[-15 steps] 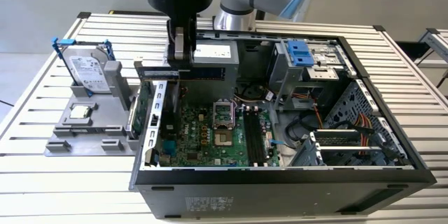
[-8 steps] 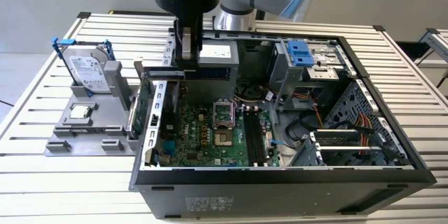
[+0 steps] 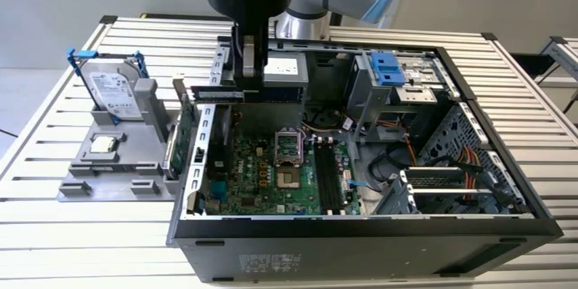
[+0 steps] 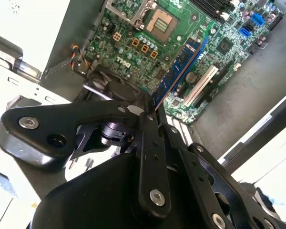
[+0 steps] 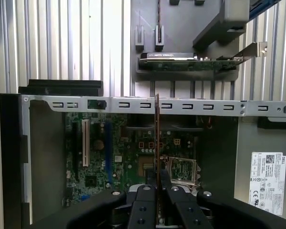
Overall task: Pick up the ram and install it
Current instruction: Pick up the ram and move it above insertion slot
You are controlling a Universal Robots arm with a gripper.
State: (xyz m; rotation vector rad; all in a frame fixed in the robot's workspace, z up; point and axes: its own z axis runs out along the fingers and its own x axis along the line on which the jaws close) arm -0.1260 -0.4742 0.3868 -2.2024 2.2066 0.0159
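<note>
The ram (image 3: 219, 93) is a thin dark bluish stick, held level above the rear left part of the open computer case (image 3: 505, 187). My gripper (image 3: 251, 80) is shut on it from above. In the second wrist view the ram (image 4: 178, 71) runs out from between the fingers (image 4: 148, 117) over the green motherboard (image 4: 133, 43). In the first wrist view the ram (image 5: 157, 138) appears edge-on as a thin line rising from my gripper (image 5: 158, 191). The black memory slots (image 3: 327, 175) lie on the motherboard (image 3: 262, 174), further toward the case's front.
On the exterior view's left, a grey fixture (image 3: 118, 181) holds a silver hard drive (image 3: 116, 93) in a blue frame, a small chip (image 3: 104, 143) and an upright green expansion card (image 3: 185, 137). The case's metal walls and drive cage (image 3: 397, 79) surround the motherboard.
</note>
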